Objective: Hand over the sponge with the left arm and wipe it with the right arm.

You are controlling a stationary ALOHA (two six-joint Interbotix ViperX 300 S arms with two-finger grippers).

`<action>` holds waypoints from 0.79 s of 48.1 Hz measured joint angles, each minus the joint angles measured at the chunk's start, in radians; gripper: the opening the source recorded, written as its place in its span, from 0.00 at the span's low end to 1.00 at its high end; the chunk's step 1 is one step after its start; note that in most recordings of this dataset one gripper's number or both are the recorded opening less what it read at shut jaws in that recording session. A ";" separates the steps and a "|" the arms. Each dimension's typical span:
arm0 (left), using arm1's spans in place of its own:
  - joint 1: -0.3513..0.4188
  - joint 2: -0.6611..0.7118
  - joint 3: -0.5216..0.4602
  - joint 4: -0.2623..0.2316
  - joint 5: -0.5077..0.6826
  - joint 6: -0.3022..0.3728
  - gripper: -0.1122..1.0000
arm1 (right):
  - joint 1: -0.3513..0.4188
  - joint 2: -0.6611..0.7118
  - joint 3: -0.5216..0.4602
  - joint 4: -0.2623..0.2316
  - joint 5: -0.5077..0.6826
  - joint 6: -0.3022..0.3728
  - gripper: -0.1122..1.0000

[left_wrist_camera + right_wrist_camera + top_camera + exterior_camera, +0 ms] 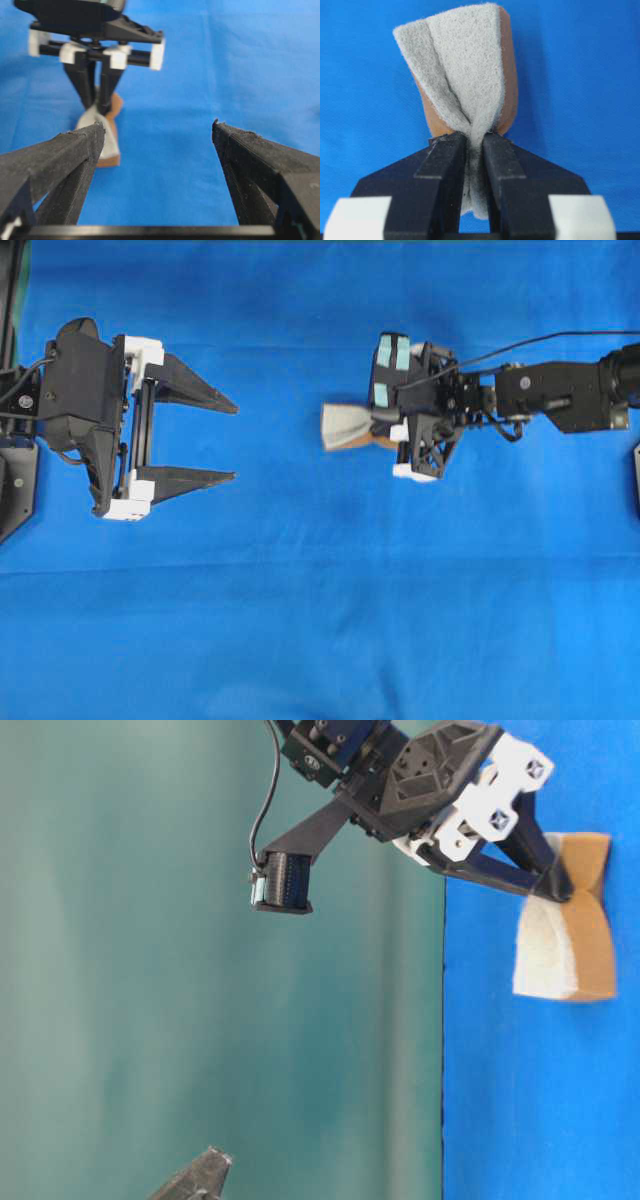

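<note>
The sponge (345,427) is pinched at its middle, so its grey-white pad folds inward over the orange-brown layer (465,65). My right gripper (472,137), with teal patches on its head, is shut on the sponge. It holds the sponge out to the left over the blue cloth (300,620). The free end of the sponge (107,145) points toward my left arm. My left gripper (235,442) stands wide open at the left, with nothing between its fingers (157,127). It is well apart from the sponge. In the table-level view the right gripper (560,890) squeezes the sponge (560,945).
Blue cloth covers the whole work surface. A black cable (540,340) runs along the right arm (560,395). The left arm's base (15,480) is at the left edge. A green backdrop (150,970) fills the table-level view.
</note>
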 measured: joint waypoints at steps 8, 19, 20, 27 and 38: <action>0.000 0.000 0.000 0.000 -0.002 0.000 0.87 | 0.008 0.000 0.000 -0.006 -0.002 -0.002 0.26; 0.000 0.000 0.000 -0.002 -0.002 0.000 0.87 | 0.026 0.000 0.000 -0.008 -0.002 0.008 0.26; 0.000 0.000 0.000 0.000 -0.002 0.000 0.87 | 0.028 0.000 0.000 -0.008 -0.002 0.011 0.26; 0.000 0.000 0.000 0.000 -0.002 0.000 0.87 | 0.028 0.000 0.002 -0.008 -0.003 0.017 0.26; 0.000 0.000 0.000 0.000 -0.002 -0.002 0.87 | 0.032 0.000 0.000 -0.006 -0.006 0.017 0.26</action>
